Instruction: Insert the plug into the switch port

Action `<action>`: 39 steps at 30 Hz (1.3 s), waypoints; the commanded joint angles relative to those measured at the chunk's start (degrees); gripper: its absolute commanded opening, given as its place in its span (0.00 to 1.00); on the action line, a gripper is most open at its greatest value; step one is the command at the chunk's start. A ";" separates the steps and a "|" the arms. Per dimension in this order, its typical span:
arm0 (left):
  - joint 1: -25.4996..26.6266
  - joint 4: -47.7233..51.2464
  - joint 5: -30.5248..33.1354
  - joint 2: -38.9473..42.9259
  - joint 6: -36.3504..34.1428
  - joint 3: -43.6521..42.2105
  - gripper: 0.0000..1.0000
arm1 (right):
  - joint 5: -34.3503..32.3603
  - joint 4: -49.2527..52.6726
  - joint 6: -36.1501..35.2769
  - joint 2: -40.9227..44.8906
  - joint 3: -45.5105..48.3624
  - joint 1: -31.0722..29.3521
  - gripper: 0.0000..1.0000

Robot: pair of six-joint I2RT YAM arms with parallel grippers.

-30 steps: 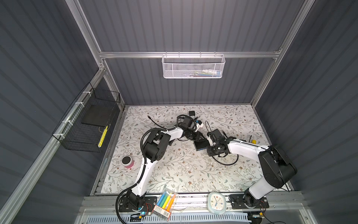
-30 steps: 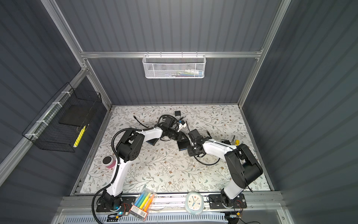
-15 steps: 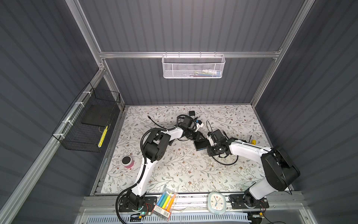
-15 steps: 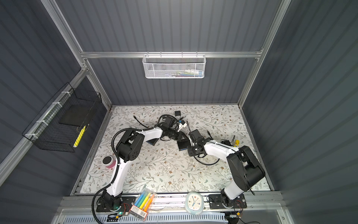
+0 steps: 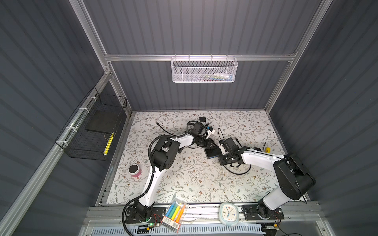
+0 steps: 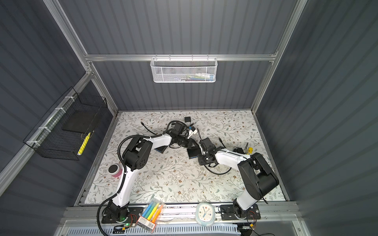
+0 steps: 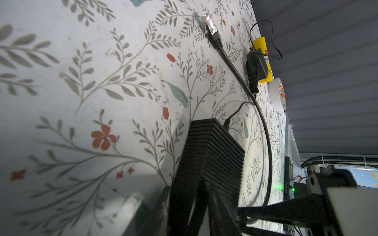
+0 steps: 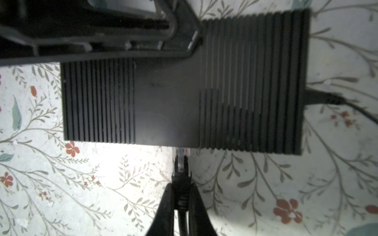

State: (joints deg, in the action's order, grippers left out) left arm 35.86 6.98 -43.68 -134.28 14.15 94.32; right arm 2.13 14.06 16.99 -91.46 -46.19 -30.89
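The switch [image 5: 211, 153] [image 6: 193, 153] is a black ribbed box lying flat on the floral table. My left gripper [image 7: 201, 183] [image 5: 211, 144] is shut on one end of the switch [image 7: 214, 147], a finger on either side. My right gripper [image 8: 181, 186] [image 5: 220, 155] is shut on the black boot of the plug [image 8: 181, 163]. The plug's clear tip meets the long edge of the switch [image 8: 184, 92] near its middle. The port itself is hidden under that edge. The plug's black cable [image 5: 237, 171] loops over the table behind the right wrist.
A power lead [image 8: 327, 100] leaves the switch's far end. The cable's other plug [image 7: 210, 26], a black adapter [image 7: 255, 67] and a yellow glue stick [image 7: 262, 59] lie towards the right wall. A pink speaker [image 5: 134, 170] stands at the left, a black cube [image 5: 202, 119] at the back.
The right arm's elbow has swung a little outward to the right while its gripper stays at the switch's edge with the plug. The left arm has not visibly moved.
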 commanded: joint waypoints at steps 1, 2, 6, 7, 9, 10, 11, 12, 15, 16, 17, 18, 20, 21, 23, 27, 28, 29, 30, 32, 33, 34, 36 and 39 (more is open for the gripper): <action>0.62 4.41 0.87 -2.08 0.26 -0.90 0.31 | -1.86 -2.22 0.80 0.25 0.47 0.30 0.00; 0.62 4.34 0.80 -2.11 0.27 -0.81 0.30 | -1.97 -2.28 0.76 0.24 0.34 0.23 0.00; 0.59 4.13 0.70 -1.78 0.27 -1.39 0.29 | -2.69 -2.45 0.51 -0.20 -0.37 0.27 0.00; 0.60 3.95 0.70 -1.68 0.30 -1.57 0.29 | -2.91 -2.70 0.50 -0.41 -0.54 0.34 0.00; 0.54 3.66 0.66 -1.68 0.52 -1.99 0.29 | -3.20 -3.36 0.65 -0.90 -0.95 0.63 0.00; 0.59 3.41 0.62 -1.59 0.70 -2.26 0.29 | -3.14 -3.77 0.65 -1.12 -1.13 0.77 0.00; 0.60 3.05 0.53 -1.59 0.96 -2.58 0.28 | -3.08 -4.11 0.76 -1.47 -1.33 0.87 0.00; 0.62 2.74 0.44 -1.51 1.16 -2.91 0.28 | -3.29 -4.18 0.91 -1.76 -1.72 0.94 0.00; 0.54 1.60 0.40 -1.02 1.80 -4.20 0.28 | -3.69 -4.12 1.19 -2.10 -2.27 1.06 0.00; 0.61 1.34 0.35 -0.90 1.93 -4.57 0.27 | -3.88 -4.28 1.35 -1.91 -2.41 1.04 0.00; 0.60 1.01 0.29 -0.83 2.15 -4.90 0.27 | -4.15 -4.22 1.40 -1.73 -2.40 1.18 0.00; 0.55 0.69 0.17 -0.81 2.32 -5.14 0.27 | -4.39 -4.40 1.46 -1.47 -2.55 1.11 0.00; 0.62 0.23 0.07 -0.90 2.61 -5.36 0.27 | -4.61 -4.44 1.27 -1.13 -2.80 1.10 0.00; 0.70 -0.10 -0.05 -0.90 2.80 -5.52 0.26 | -4.66 -4.33 0.92 -1.02 -3.31 1.13 0.00; 0.71 -0.56 -0.24 -0.81 3.15 -5.72 0.26 | -4.73 -4.37 0.27 -1.00 -3.81 1.19 0.00; 0.79 -1.52 -0.35 -0.72 3.69 -6.50 0.25 | -5.25 -4.92 -0.34 -2.38 -4.42 1.12 0.00; 0.81 -1.63 -0.34 -0.72 3.82 -6.60 0.25 | -5.20 -5.22 -0.36 -2.85 -4.43 1.12 0.00; 0.88 -1.86 -0.44 -0.72 3.93 -6.77 0.25 | -5.02 -5.64 -0.38 -3.42 -4.52 1.11 0.00; 0.88 -2.06 -0.53 -0.72 4.01 -6.94 0.25 | -4.89 -5.85 -0.30 -3.94 -4.67 1.15 0.00; 0.97 -2.39 -0.61 -0.70 4.21 -7.25 0.25 | -4.74 -6.20 -0.46 -4.59 -5.17 1.13 0.00; 1.02 -2.58 -0.78 -0.72 4.38 -7.37 0.24 | -4.65 -6.37 -0.64 -4.76 -5.50 1.12 0.00; 1.06 -2.70 -0.83 -0.80 4.39 -7.42 0.24 | -4.61 -6.33 -0.93 -4.76 -5.90 1.10 0.00; 1.22 -2.95 -0.97 -0.79 4.38 -7.73 0.24 | -4.77 -5.53 -2.16 -4.78 -7.20 1.21 0.00; 1.32 -3.33 -1.39 -0.90 4.43 -8.08 0.24 | -4.60 -4.09 -4.53 -4.45 -9.05 1.23 0.00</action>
State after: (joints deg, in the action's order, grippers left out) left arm 35.24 -4.27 -44.38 -133.82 18.00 89.49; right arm -0.10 16.10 14.90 -95.59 -51.03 -30.44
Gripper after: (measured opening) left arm 0.240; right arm 0.116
